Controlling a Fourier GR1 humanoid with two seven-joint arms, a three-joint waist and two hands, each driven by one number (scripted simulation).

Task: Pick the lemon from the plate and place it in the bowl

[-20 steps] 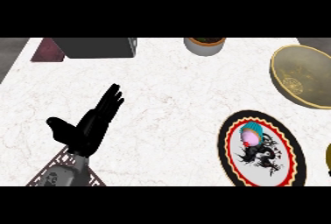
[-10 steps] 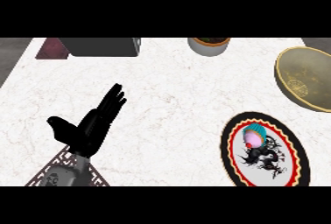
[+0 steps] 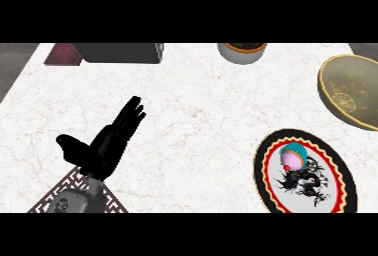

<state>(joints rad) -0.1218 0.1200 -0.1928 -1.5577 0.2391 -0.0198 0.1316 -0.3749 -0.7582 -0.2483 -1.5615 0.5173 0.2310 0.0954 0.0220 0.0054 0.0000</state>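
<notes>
- A white marbled counter (image 3: pixel 199 110) fills the view from above.
- Toward the lower right of the counter lies a round plate (image 3: pixel 267 187) with a black rim, a red and cream ring inside it, and a dark inky figure printed on its white middle.
- On the plate, just left of its middle, sits the lemon (image 3: pixel 293 156): a small rounded thing, coloured here in teal, pink and yellow patches rather than plain yellow.
- The lemon should be light and stiff, with a smooth curved skin that may roll or slip on the glazed plate; a hold across its widest part, fingers on one side and thumb on the other, seems the safest.
- Beyond the plate, at the right edge, is a wide bowl (image 3: pixel 347 95), dull gold and brown with a mottled, metallic look; it is partly cut off and holds nothing that can be seen.
- Well to the left of the plate, the left hand (image 3: pixel 103 147) shows, black, on a grey forearm; its fingers are straight and spread, thumb out, holding nothing, far from the lemon.
- The right hand is out of sight.
- Farther back from the plate stand a small grey pot (image 3: pixel 242 51) with a brown inside, and a dark box (image 3: pixel 122 52).
- The lemon is not yet picked up.
</notes>
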